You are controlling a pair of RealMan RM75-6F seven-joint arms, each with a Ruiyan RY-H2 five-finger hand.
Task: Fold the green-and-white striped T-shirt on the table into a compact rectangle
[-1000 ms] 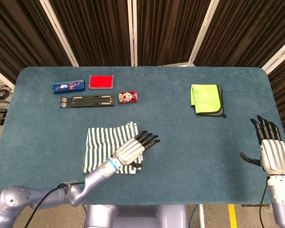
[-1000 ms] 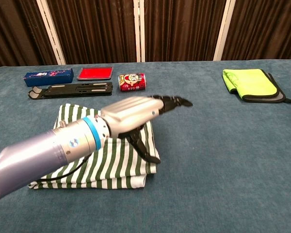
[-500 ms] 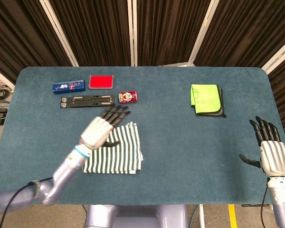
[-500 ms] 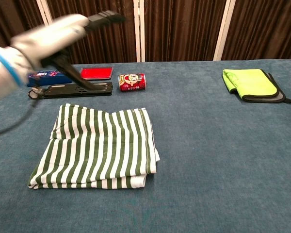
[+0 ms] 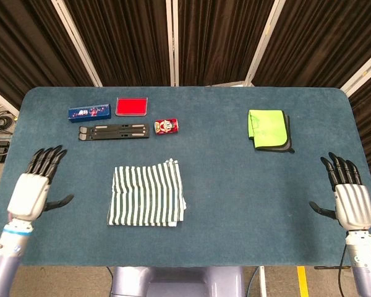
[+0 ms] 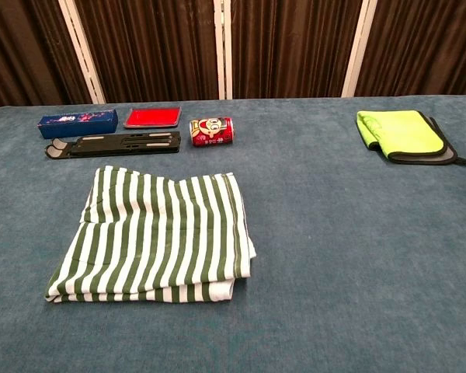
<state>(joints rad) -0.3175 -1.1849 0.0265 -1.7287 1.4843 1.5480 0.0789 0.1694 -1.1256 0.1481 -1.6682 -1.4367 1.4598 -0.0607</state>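
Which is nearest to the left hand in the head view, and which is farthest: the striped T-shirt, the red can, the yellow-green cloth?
Measured from the left hand at the table's left edge:
1. Striped T-shirt, folded, just to the hand's right, near the front.
2. Red can, lying farther back, near the middle.
3. Yellow-green cloth, far over on the right side.
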